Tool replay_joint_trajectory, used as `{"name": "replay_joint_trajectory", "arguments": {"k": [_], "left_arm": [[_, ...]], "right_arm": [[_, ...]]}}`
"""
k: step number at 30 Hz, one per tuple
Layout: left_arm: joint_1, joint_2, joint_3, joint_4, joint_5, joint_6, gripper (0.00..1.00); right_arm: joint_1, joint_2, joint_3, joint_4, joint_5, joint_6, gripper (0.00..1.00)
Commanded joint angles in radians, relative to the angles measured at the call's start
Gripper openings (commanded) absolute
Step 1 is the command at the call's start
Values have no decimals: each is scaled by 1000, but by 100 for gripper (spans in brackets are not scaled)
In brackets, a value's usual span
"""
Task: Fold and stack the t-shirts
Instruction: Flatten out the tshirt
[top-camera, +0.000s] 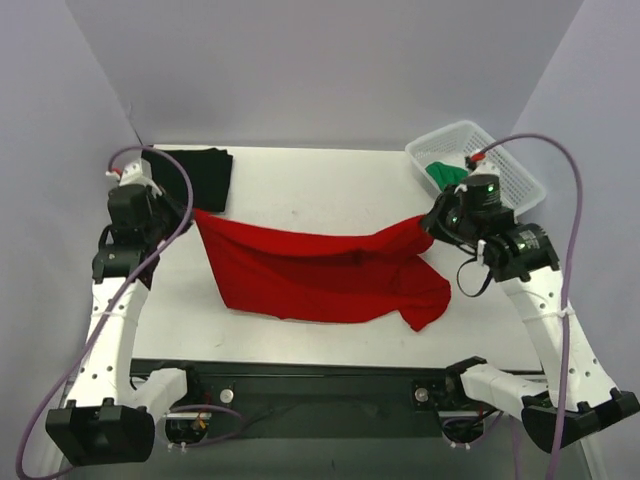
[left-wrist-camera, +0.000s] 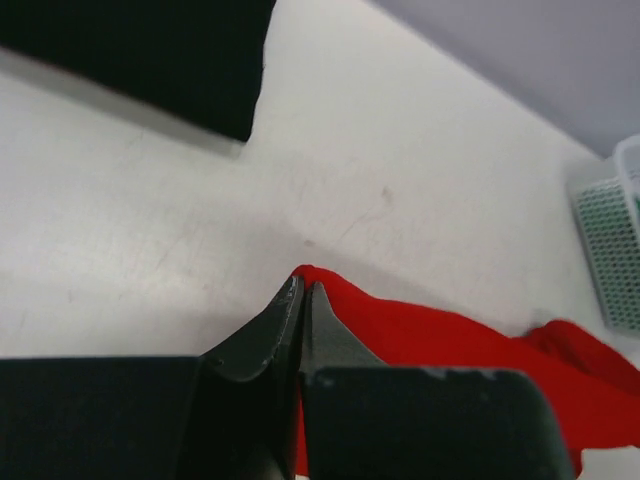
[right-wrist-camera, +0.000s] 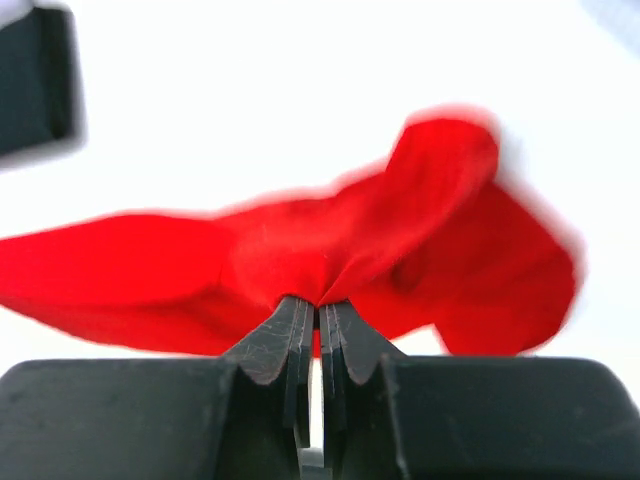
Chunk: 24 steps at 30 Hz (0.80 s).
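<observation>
The red t-shirt (top-camera: 320, 275) hangs stretched between my two grippers above the white table, its lower part draped on the table. My left gripper (top-camera: 192, 212) is shut on its left corner (left-wrist-camera: 330, 300). My right gripper (top-camera: 428, 224) is shut on its right edge (right-wrist-camera: 330, 250), with a loose flap hanging below right. The black t-shirt (top-camera: 205, 175) lies folded flat at the back left, also in the left wrist view (left-wrist-camera: 150, 50). The green t-shirt (top-camera: 445, 175) sits bunched inside the white mesh basket (top-camera: 500, 165).
The basket stands at the back right corner and shows at the right edge of the left wrist view (left-wrist-camera: 610, 250). Grey walls enclose the table (top-camera: 330, 190) on three sides. The arm bases stand along the near edge.
</observation>
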Motion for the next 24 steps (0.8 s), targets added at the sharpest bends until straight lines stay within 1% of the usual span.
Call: {"name": "replay_joint_trajectory", "arguments": {"k": [1, 2, 3, 5, 6, 7, 10, 16, 20, 22, 24], "left_arm": [[4, 46, 221, 122, 33, -21, 0], [4, 51, 266, 123, 37, -21, 0], [4, 55, 350, 126, 38, -21, 0], [4, 52, 416, 137, 40, -27, 0], [4, 46, 473, 143, 40, -27, 0], [4, 37, 495, 160, 40, -29, 0], [2, -7, 570, 166, 24, -35, 0], [-10, -64, 683, 180, -40, -32, 0], [-24, -66, 722, 209, -65, -26, 0], [-25, -46, 705, 235, -59, -21, 0], [-27, -26, 641, 266, -45, -32, 0]], "right_arm": [[-39, 37, 225, -76, 109, -113, 0], [-40, 41, 272, -75, 124, -127, 0], [-39, 46, 376, -75, 159, -160, 0], [-40, 51, 478, -75, 193, -189, 0], [-39, 51, 522, -73, 220, -215, 0], [-40, 52, 606, -65, 231, -229, 0], [-39, 37, 731, -36, 250, -280, 0], [-40, -1, 837, 57, 254, -343, 0], [-40, 38, 894, 71, 258, -352, 0], [-40, 80, 886, 83, 259, -357, 0], [-42, 113, 844, 102, 259, -384, 0]]}}
